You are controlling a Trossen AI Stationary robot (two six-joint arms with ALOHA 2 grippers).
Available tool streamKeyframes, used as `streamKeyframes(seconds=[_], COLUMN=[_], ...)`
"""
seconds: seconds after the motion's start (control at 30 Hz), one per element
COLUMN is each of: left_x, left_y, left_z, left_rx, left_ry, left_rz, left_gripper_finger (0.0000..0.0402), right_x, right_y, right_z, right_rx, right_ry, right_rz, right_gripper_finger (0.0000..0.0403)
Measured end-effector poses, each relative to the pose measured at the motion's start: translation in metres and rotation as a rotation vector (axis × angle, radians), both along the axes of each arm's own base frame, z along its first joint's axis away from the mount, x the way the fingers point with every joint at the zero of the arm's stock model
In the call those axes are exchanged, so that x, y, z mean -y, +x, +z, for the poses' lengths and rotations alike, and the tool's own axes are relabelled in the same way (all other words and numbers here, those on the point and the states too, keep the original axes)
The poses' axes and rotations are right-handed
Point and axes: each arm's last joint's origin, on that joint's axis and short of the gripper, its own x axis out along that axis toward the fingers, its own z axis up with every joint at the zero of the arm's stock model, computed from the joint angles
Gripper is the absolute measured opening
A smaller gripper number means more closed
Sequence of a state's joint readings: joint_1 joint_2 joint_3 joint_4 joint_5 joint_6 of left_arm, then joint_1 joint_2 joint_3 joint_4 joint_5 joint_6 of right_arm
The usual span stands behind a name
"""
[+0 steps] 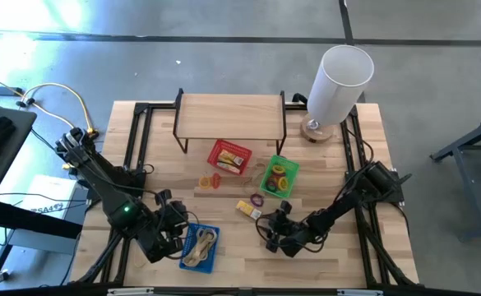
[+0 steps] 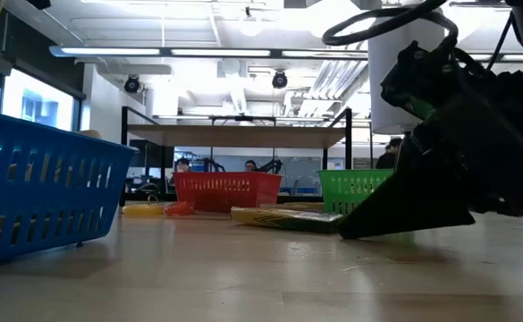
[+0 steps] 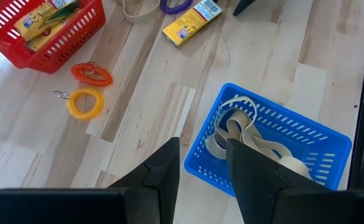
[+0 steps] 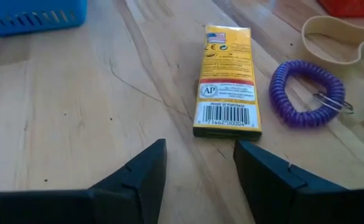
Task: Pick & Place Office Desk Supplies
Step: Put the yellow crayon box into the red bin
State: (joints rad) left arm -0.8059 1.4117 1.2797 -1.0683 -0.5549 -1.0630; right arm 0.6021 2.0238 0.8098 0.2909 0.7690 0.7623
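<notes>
On the left of the wooden table (image 1: 339, 247) the left gripper (image 3: 201, 163) hangs above the near edge of the blue basket (image 1: 201, 247), fingers parted with nothing between them. The basket holds pale tan bands (image 3: 244, 134), partly hidden behind its mesh wall and behind one finger. Toward the middle lie an orange coil loop (image 3: 92, 74) and a yellow coil loop (image 3: 85, 103), just beside each other on the bare wood, near the red basket (image 1: 228, 156); that basket holds yellow packets (image 3: 43, 22), cut off at the edge of the left wrist view. Behind it stands a low wooden shelf on a black frame (image 1: 230, 117). Further right a yellow box with a barcode (image 4: 226, 81) lies flat on the table, a purple coil loop (image 4: 307, 93) close beside it and a tan band (image 4: 331, 37) past that, partly out of the picture. The right gripper (image 4: 199, 163) sits low just short of the yellow box, fingers spread, holding nothing; in the low view its dark bulk blocks much of the right side. The green basket (image 1: 279, 176) holds small coloured loops too tiny to sort. A tall white cylinder (image 1: 337, 80) stands at the far right corner.
</notes>
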Motion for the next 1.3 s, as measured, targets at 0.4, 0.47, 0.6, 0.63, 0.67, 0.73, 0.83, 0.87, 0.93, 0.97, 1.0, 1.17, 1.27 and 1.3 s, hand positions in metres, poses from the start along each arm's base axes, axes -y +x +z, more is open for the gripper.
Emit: streamKeyframes(seconds=[0.4,0.47,0.6,0.63,0.67,0.73,0.83,0.87,0.93,0.97,1.0,1.17,1.27,1.3], left_x=[-0.0003,-0.0003,-0.0003,-0.0004,-0.0004,-0.0004,-0.0004,-0.0004,-0.0004,-0.0004,-0.0004,-0.0004,-0.0001,0.0], left_y=[0.0005,0.0005,0.0005,0.0007,0.0007,0.0007,0.0006,0.0007,0.0007,0.0007,0.0007,0.0007,0.0009,0.001], left_z=[0.0004,0.0004,0.0003,0.0003,0.0003,0.0004,0.0004,0.0004,0.0004,0.0003,0.0004,0.0004,0.0005,0.0005], left_rx=[0.015,0.015,0.015,0.015,0.015,0.015,0.015,0.015,0.015,0.015,0.015,0.015,0.018,0.019], left_ry=[0.022,0.022,0.022,0.022,0.022,0.022,0.022,0.022,0.022,0.022,0.022,0.022,0.019,0.018], left_rz=[-0.004,-0.004,-0.004,-0.003,-0.003,-0.003,-0.003,-0.003,-0.003,-0.003,-0.003,-0.003,-0.003,-0.003], left_gripper_finger=[0.0124,0.0124,0.0124,0.0124,0.0124,0.0124,0.0124,0.0124,0.0124,0.0124,0.0124,0.0124,0.0124,0.0124], right_x=[0.0077,0.0079,0.0077,0.0075,0.0074,0.0072,0.0072,0.0072,0.0072,0.0071,0.0069,0.0067,0.0077,0.0078], right_y=[0.0026,0.0025,0.0024,0.0025,0.0024,0.0026,0.0026,0.0025,0.0024,0.0024,0.0024,0.0028,0.0035,0.0036], right_z=[-0.0012,-0.0013,-0.0015,-0.0015,-0.0016,-0.0014,-0.0015,-0.0016,-0.0017,-0.0017,-0.0018,-0.0017,-0.0016,-0.0016], right_rx=[-0.014,-0.012,-0.011,-0.011,-0.012,-0.003,-0.002,-0.005,-0.008,-0.01,-0.017,-0.04,-0.043,-0.044], right_ry=[-0.048,-0.043,-0.027,-0.021,-0.012,0.009,0.016,0.01,0.01,0.006,0.006,0.015,0.018,0.02], right_rz=[-0.02,-0.024,-0.028,-0.026,-0.024,-0.037,-0.039,-0.035,-0.031,-0.026,-0.016,0.018,0.02,0.021], right_gripper_finger=[0.0181,0.0181,0.0181,0.0181,0.0181,0.0181,0.0181,0.0181,0.0181,0.0181,0.0181,0.0185,0.0204,0.0213])
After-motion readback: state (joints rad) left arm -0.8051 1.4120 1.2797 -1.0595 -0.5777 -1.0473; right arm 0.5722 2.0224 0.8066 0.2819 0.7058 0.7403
